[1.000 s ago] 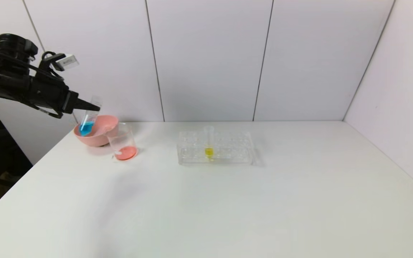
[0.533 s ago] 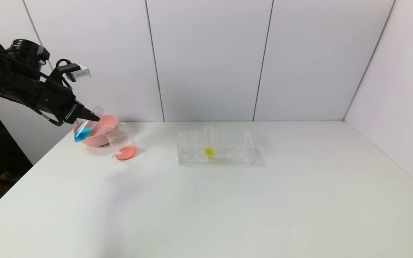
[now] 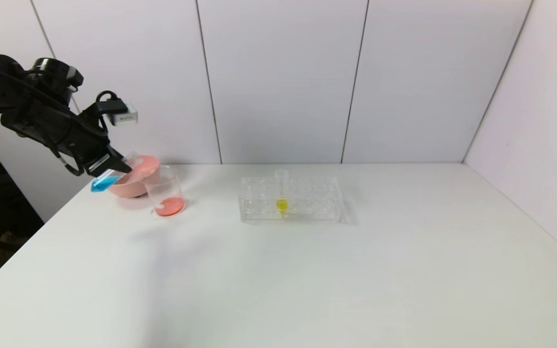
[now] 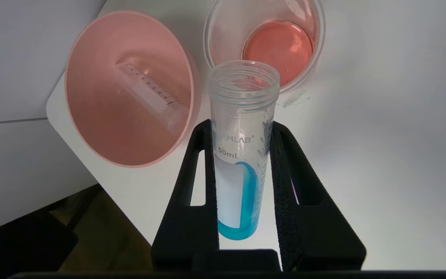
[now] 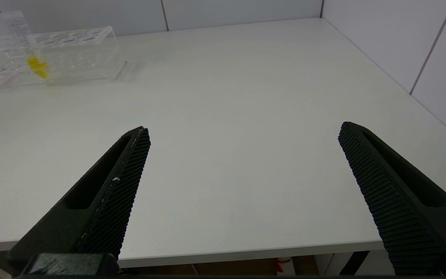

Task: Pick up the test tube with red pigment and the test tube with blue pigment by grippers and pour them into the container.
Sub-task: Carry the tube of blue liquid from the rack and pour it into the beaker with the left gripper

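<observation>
My left gripper (image 3: pixel 116 166) is shut on the test tube with blue pigment (image 3: pixel 106 181) and holds it in the air at the table's far left. The tube is tilted steeply, bottom towards me and open mouth towards the container (image 3: pixel 163 182). In the left wrist view the tube (image 4: pixel 242 155) sits between the black fingers (image 4: pixel 201 155), with blue liquid spread along its lower side. Its mouth is close to the container's rim (image 4: pixel 217 46). The container holds orange-red liquid (image 4: pixel 279 48). No tube with red liquid is in view. My right gripper (image 5: pixel 245 128) is open and empty over the table's near edge.
A pink bowl (image 3: pixel 136 186) stands just left of the container, and an empty clear tube (image 4: pixel 149 93) lies in it. A clear tube rack (image 3: pixel 307 200) with a yellow-liquid tube (image 3: pixel 282 195) stands at the table's middle back. The table's left edge is right below my left gripper.
My left gripper has moved slightly down. It has tipped the blue tube from near upright to steeply slanted, and the blue liquid has spread along the tube.
</observation>
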